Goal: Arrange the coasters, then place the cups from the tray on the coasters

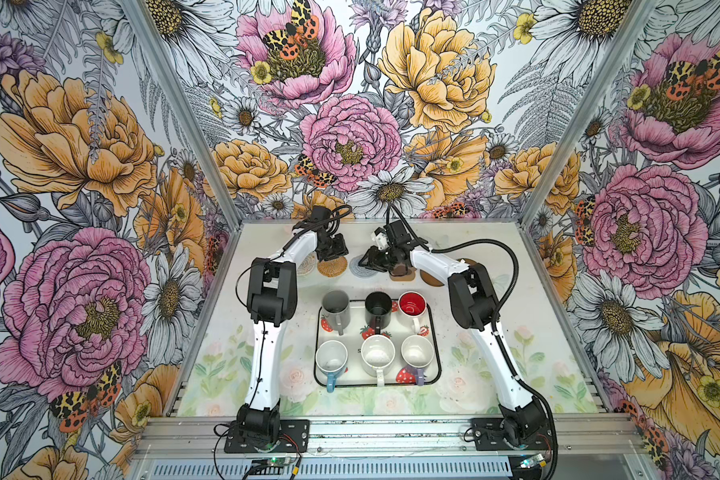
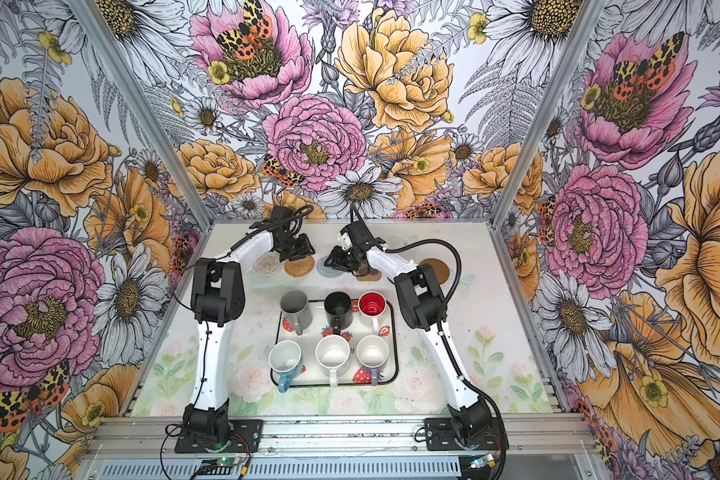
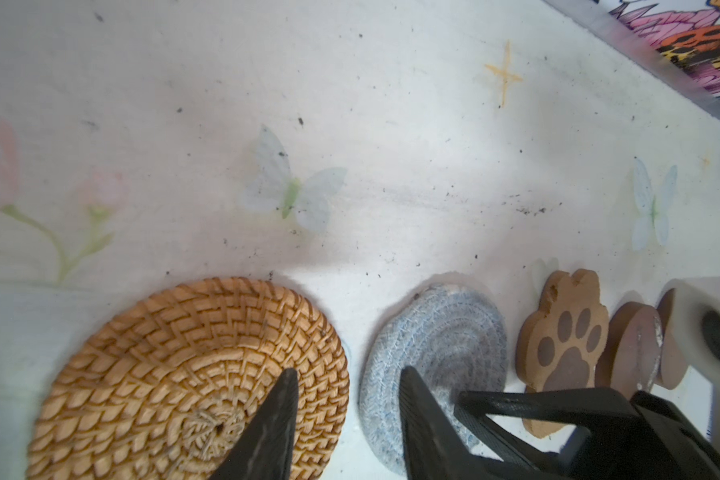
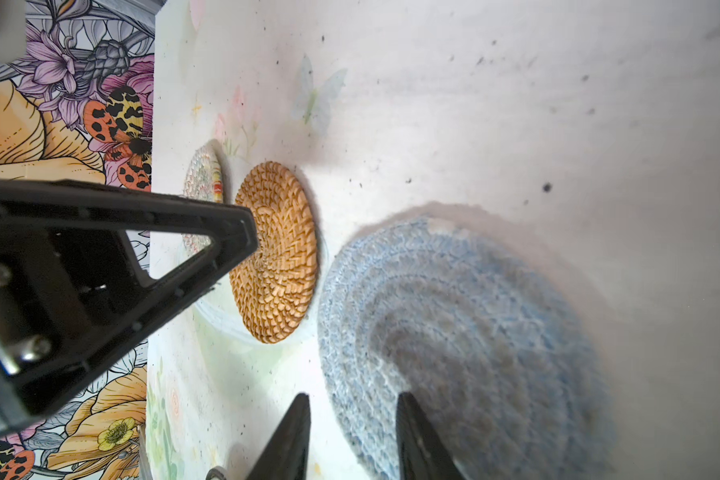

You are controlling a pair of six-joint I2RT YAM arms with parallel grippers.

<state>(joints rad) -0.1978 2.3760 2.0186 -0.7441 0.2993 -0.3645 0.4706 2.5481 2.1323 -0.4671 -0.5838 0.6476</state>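
Robot arms, two of them, white with black joints, reach to the far side of a pale flower-printed table (image 1: 528, 345) inside a booth of bold floral wallpaper (image 1: 350, 124).

A row of coasters lies flat along that far side. From the left of both top views they are:
- a whitish patterned round coaster (image 2: 266, 263)
- a woven rattan round coaster (image 2: 299, 267)
- a grey woven round coaster (image 2: 328, 269)
- a brown paw-shaped coaster (image 3: 566, 345)
- two plain brown disc coasters (image 3: 628, 345) (the right arm hides much of these last three from above)

The left gripper (image 3: 348, 374) hangs over the gap between the rattan and grey coasters, its jaws a little apart with nothing between them. The right gripper (image 4: 355, 399) hangs low above the grey coaster's edge, one finger over the mat and one over bare table. Its jaws are likewise narrowly parted and clasp nothing.

Nearer the camera, between the arms, sits a cream rounded-rectangle tray with a thin black rim and red strawberry prints (image 1: 436, 332). All six mugs stand upright in it in two rows, handles toward the camera. At the back are a grey mug (image 1: 335, 305), a black mug (image 1: 378, 305) and a white mug with a red inside (image 1: 412, 305). In front are a light blue mug (image 1: 331, 357), an all-white mug (image 1: 377, 353) and a lilac mug (image 1: 417, 351).
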